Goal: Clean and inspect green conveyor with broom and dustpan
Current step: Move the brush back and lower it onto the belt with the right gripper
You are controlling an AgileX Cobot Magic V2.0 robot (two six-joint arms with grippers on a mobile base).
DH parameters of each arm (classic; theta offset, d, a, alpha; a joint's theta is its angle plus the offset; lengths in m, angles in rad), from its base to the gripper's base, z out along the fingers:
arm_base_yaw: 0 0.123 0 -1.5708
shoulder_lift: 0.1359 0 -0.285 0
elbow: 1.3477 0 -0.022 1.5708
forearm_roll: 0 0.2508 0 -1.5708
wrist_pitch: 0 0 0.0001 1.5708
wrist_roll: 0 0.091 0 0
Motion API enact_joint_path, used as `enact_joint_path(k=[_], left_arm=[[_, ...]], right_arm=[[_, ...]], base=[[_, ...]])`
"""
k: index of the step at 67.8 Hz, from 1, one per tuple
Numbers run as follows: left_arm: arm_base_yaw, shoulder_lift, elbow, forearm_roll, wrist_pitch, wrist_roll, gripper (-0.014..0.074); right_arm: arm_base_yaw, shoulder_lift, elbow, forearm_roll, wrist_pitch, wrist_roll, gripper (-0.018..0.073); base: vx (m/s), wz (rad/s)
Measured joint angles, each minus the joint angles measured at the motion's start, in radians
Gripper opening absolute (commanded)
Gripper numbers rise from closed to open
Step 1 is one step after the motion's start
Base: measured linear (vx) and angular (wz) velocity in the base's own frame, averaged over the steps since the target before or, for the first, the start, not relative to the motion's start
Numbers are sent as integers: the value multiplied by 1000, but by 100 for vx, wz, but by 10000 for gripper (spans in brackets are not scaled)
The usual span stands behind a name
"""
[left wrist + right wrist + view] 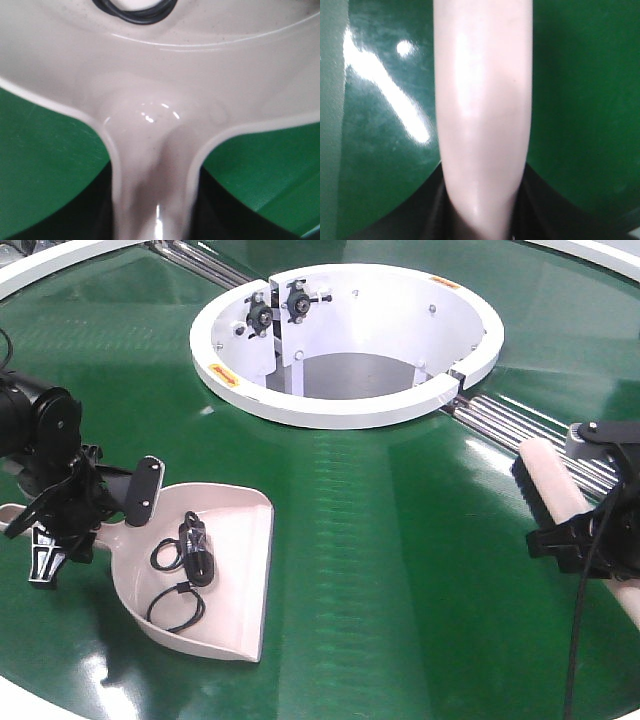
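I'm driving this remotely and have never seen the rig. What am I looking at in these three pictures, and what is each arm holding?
The wide picture looks forward from the robot's front over the green conveyor. This is a glossy belt around a white central ring, with steel rollers beside the ring. The two black arms at the edges are the robot's own. The left end effector is closed on the handle of the dustpan, which appears to rest on the belt with a coiled black cable inside. The right end effector grips the broom, whose head is near the rollers. The other two pictures come from cameras on the wrists. The left one shows the dustpan close up, and the right one shows the broom.
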State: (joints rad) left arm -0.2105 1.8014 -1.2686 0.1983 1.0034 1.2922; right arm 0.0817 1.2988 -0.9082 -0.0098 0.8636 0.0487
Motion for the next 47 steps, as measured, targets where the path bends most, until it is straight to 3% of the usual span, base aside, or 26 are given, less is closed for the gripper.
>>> enact_joint_path(k=[47], left_arm=[[0, 0, 0, 0, 0, 0, -8]], right_arm=[[0, 284, 0, 37, -45, -40, -2]], base=[[0, 0]])
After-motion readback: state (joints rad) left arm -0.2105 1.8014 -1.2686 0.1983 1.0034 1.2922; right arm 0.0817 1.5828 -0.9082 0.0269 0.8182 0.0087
